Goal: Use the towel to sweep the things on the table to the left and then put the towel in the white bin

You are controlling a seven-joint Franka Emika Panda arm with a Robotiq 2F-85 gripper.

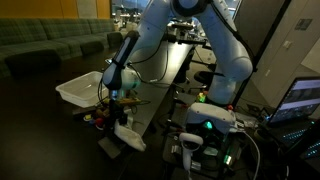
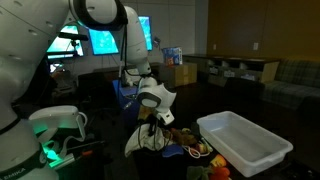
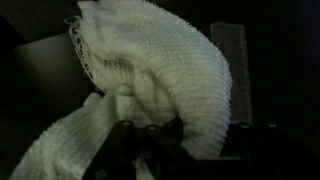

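My gripper (image 1: 118,103) is shut on a white knitted towel (image 1: 128,135) that hangs down from it onto the dark table. The gripper also shows in an exterior view (image 2: 152,118) with the towel (image 2: 147,140) draped below it. In the wrist view the towel (image 3: 150,70) fills most of the picture and sits between the dark fingers (image 3: 190,135). A white bin (image 1: 82,88) stands on the table just beside the gripper; it also shows in an exterior view (image 2: 245,148). Several small colourful things (image 2: 190,145) lie between the towel and the bin.
The scene is dark. The robot's base with green lights (image 1: 205,122) is near the table. Monitors (image 2: 105,42) glow behind, and sofas (image 1: 50,45) stand at the back. The table edge (image 1: 150,120) runs close to the towel.
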